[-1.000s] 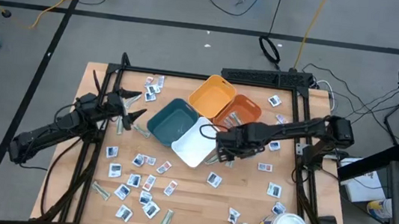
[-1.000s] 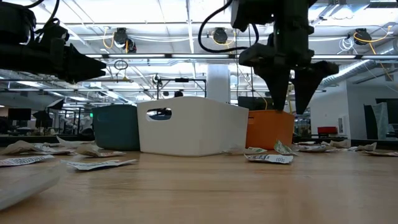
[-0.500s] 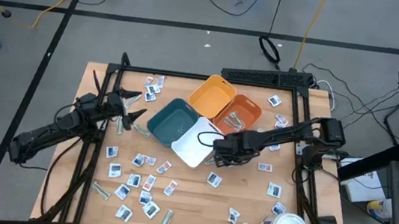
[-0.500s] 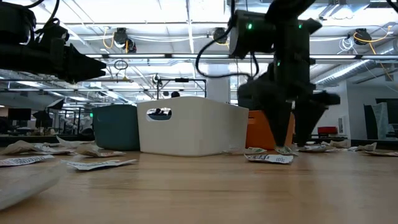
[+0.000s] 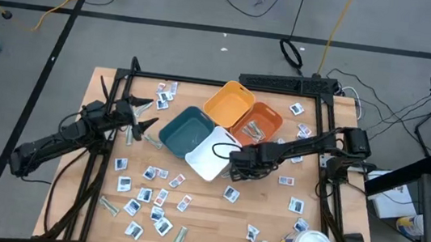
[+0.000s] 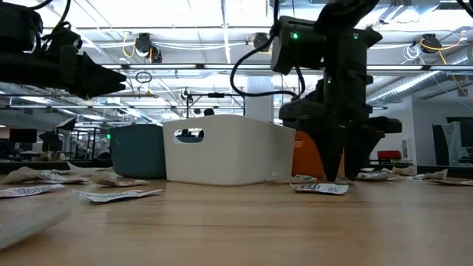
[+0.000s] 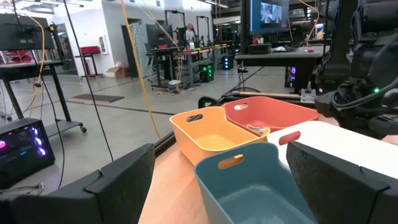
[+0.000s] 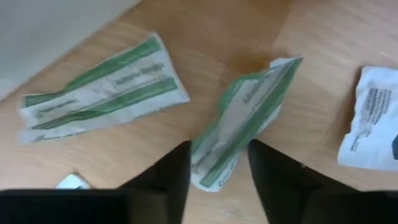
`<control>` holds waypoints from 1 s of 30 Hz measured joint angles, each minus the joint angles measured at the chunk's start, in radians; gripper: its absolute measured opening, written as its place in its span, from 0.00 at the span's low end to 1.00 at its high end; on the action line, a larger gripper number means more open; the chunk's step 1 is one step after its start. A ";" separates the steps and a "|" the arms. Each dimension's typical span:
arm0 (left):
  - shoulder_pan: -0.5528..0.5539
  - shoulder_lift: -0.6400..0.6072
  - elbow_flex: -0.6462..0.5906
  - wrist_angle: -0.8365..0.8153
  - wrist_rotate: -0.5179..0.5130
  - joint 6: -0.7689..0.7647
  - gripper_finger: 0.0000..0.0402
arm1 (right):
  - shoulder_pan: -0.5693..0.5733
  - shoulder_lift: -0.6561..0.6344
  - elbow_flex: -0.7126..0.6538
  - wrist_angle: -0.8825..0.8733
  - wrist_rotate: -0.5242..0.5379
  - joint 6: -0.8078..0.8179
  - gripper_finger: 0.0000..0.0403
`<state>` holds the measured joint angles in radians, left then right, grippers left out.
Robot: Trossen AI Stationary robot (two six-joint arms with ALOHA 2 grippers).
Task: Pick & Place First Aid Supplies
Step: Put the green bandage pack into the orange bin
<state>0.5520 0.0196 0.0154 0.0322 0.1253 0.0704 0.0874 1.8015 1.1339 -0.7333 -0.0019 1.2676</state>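
Four views, read one after another from my remote seat.

High view: I see the right gripper [image 5: 236, 167] low over the table [image 5: 212, 218], just off the white bin [image 5: 210, 155], which sits against the teal bin [image 5: 185, 129]. The yellow bin [image 5: 229, 103] and orange bin [image 5: 260, 119] lie behind them. Small packets [image 5: 145, 192] are scattered over the near half of the table. The left gripper [image 5: 144, 117] waits beside the teal bin.

Low view: I see the right gripper [image 6: 340, 171] with its tips down at the tabletop, beside the white bin [image 6: 229, 151]. A wrapped strip [image 6: 319, 188] lies at its tips.

Left wrist view: I see the left gripper's fingers [image 7: 118, 180] spread wide, holding nothing. The teal bin [image 7: 252, 186], yellow bin [image 7: 211, 130] and orange bin [image 7: 273, 118] are ahead.

Right wrist view: I see the right gripper's fingers [image 8: 168, 174] narrowed around the end of a green-and-white wrapped strip [image 8: 245, 118] lying on the wood; I cannot tell whether they pinch it. A second strip [image 8: 102, 90] lies flat nearby, and a white packet [image 8: 373, 118] sits off to one side.
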 joint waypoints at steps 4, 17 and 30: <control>0.000 0.000 0.000 0.000 0.000 0.000 0.91 | 0.014 -0.005 -0.039 0.014 -0.004 0.003 0.18; 0.000 0.000 0.000 -0.001 0.000 0.000 0.91 | 0.052 -0.050 -0.029 -0.069 -0.046 -0.077 0.01; 0.000 0.000 0.000 0.000 0.000 0.000 0.91 | -0.010 -0.152 0.187 -0.389 -0.060 -0.559 0.00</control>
<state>0.5518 0.0193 0.0154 0.0322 0.1253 0.0704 0.0770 1.6497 1.3206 -1.1219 -0.0615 0.7091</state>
